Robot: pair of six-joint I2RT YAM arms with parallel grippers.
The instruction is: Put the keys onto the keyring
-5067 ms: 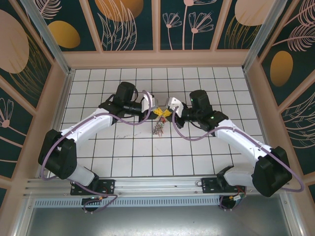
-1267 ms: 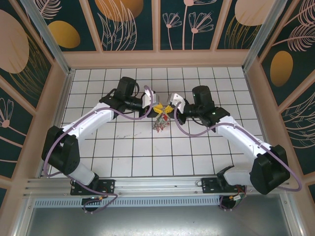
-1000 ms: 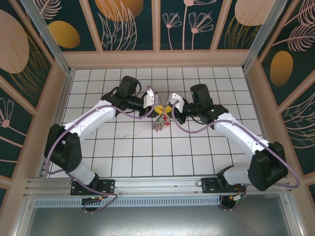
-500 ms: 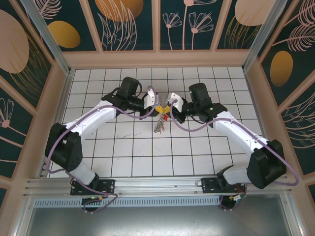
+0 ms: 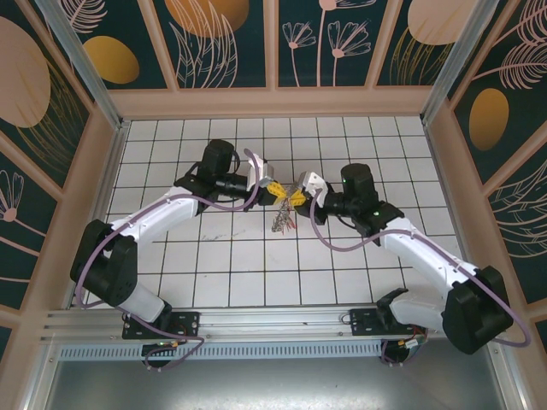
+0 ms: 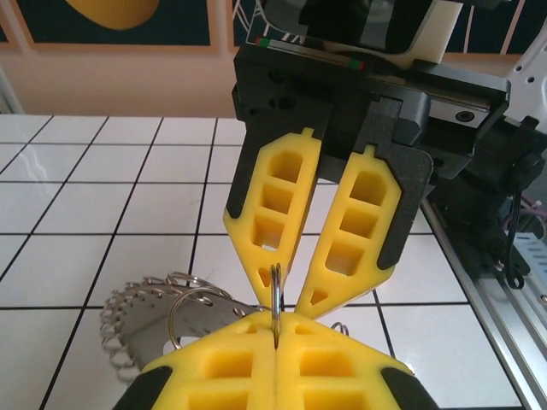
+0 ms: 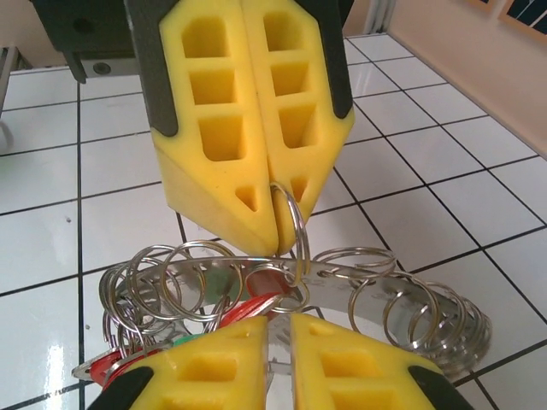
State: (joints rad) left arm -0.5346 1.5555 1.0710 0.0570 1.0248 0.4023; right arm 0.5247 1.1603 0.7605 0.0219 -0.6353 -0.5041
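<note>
My left gripper (image 6: 275, 331) and right gripper (image 7: 278, 329) both have bright yellow fingers on black mounts. The keyring (image 6: 137, 320) and its small rings (image 7: 171, 273) are shiny silver-grey, and the keys (image 7: 252, 303) show red and green. The arms (image 5: 158, 213) are white with black joints and purple cables (image 5: 338, 248). The table (image 5: 231, 273) is white tile with dark grid lines. The walls (image 5: 239, 51) are dark teal with orange ovals and pale pink flower outlines.

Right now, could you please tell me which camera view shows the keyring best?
The right wrist view: the keyring appears close and wide, its flat rim and wire loops clear. In the left wrist view yellow fingers hide much of the keyring; from the top the keyring is a tiny cluster.
</note>
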